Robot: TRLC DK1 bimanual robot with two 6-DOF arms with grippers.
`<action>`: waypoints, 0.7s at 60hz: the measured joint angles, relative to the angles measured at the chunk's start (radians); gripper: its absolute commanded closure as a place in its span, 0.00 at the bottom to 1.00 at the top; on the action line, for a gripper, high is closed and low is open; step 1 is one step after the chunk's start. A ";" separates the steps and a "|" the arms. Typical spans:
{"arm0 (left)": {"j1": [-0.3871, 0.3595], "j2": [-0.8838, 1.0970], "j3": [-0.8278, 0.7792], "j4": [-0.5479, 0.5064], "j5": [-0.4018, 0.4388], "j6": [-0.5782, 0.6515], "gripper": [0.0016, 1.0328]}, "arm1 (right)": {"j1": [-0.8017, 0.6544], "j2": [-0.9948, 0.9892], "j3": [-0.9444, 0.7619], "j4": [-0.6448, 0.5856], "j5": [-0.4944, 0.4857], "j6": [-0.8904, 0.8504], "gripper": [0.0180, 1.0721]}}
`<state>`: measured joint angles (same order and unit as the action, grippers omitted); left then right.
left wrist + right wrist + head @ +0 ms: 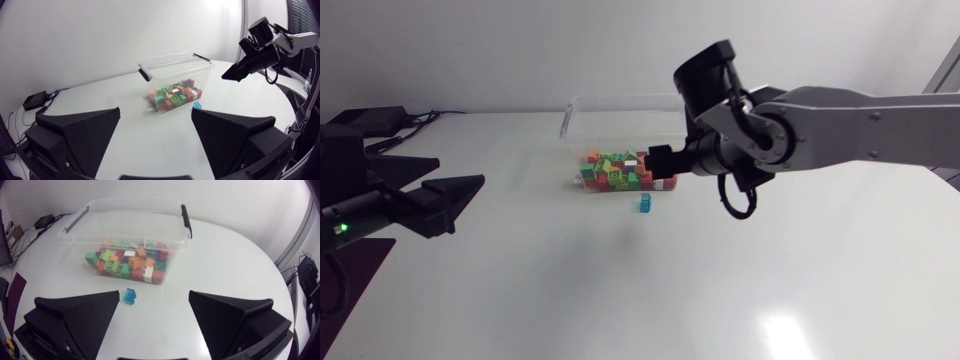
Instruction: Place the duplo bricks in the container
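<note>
blue brick lies beside the container. your right gripper hangs released above; centre it on the brick before clenching. left gripper released too.

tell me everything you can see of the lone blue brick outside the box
The small blue-teal duplo brick is a squarish block of glossy plastic, studs seemingly facing sideways. It lies on its side and alone on the white table, just outside the clear plastic container of mixed bricks, near a long wall but apart from it. Only the table touches it; the open right gripper hangs above, clear of it.
</note>
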<state>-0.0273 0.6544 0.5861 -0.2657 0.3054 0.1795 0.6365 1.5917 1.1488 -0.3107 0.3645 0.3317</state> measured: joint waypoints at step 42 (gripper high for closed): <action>0.000 -0.272 -0.183 0.003 -0.046 -0.069 0.05 | 0.056 0.432 0.163 0.061 -0.024 0.145 0.11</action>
<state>-0.0273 0.3828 0.4034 -0.2630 0.2592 0.1101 0.6926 2.0239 1.3117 -0.2497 0.3408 0.4770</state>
